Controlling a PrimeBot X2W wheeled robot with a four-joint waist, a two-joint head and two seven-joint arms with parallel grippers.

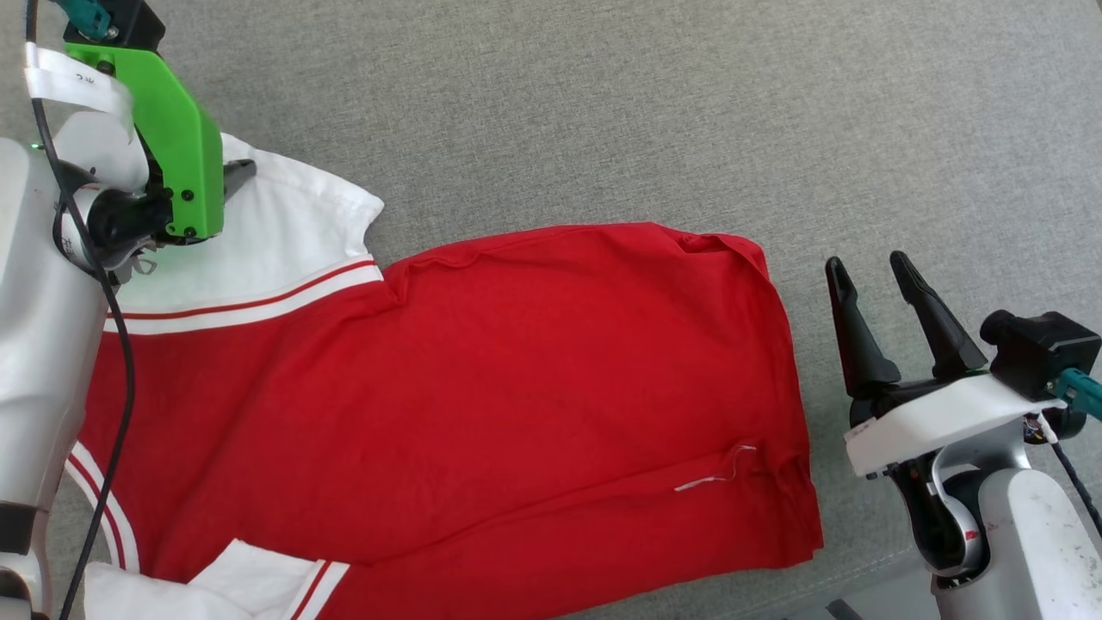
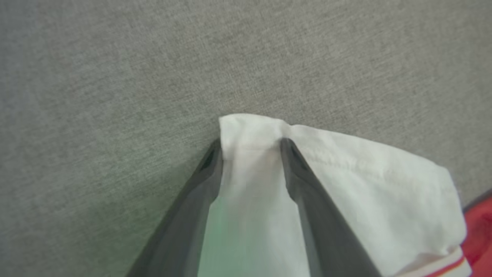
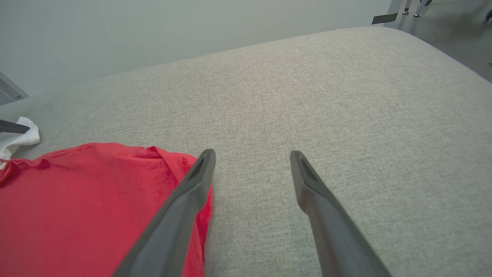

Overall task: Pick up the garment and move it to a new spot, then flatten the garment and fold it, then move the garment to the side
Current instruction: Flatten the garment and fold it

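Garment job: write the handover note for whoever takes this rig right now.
Left gripper: jaws straddle the corner of the white sleeve; I cannot tell whether they clamp it.
Right gripper: open, holding nothing, beside the garment's right edge.
Garment: spread on the grey surface, plain red face up, mostly flat, with some creases and a turned-over corner at the far right.
Done: laid out.
Left: smooth it, fold it, move it aside.
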